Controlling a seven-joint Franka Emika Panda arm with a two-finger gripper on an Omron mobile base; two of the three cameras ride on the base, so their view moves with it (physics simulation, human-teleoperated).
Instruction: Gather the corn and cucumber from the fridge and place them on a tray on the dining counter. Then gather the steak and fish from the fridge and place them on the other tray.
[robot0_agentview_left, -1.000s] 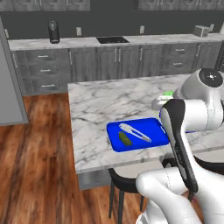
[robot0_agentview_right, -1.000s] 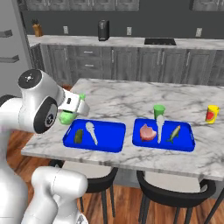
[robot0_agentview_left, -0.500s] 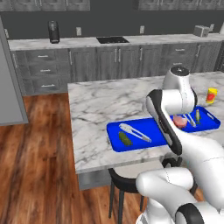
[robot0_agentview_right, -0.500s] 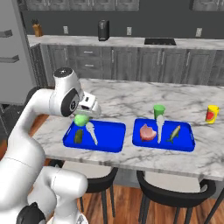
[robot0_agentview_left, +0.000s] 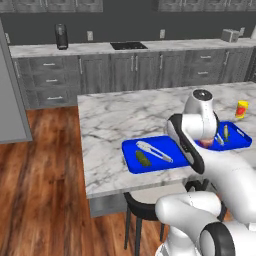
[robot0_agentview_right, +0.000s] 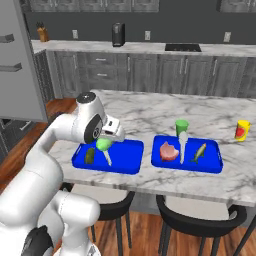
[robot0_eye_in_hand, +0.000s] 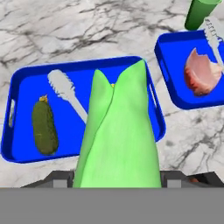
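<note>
Marble surface (robot0_agentview_right: 150, 107) below me: my claw (robot0_agentview_right: 106, 144) grasps the corn (robot0_eye_in_hand: 118, 135) over the left tray (robot0_eye_in_hand: 22, 151), poised to join the cucumber (robot0_eye_in_hand: 44, 127).

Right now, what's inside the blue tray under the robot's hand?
The tray holds the dark green cucumber on one side and a white utensil beside it. The corn, gripped in the hand above, covers the tray's middle, so that part stays hidden.
</note>
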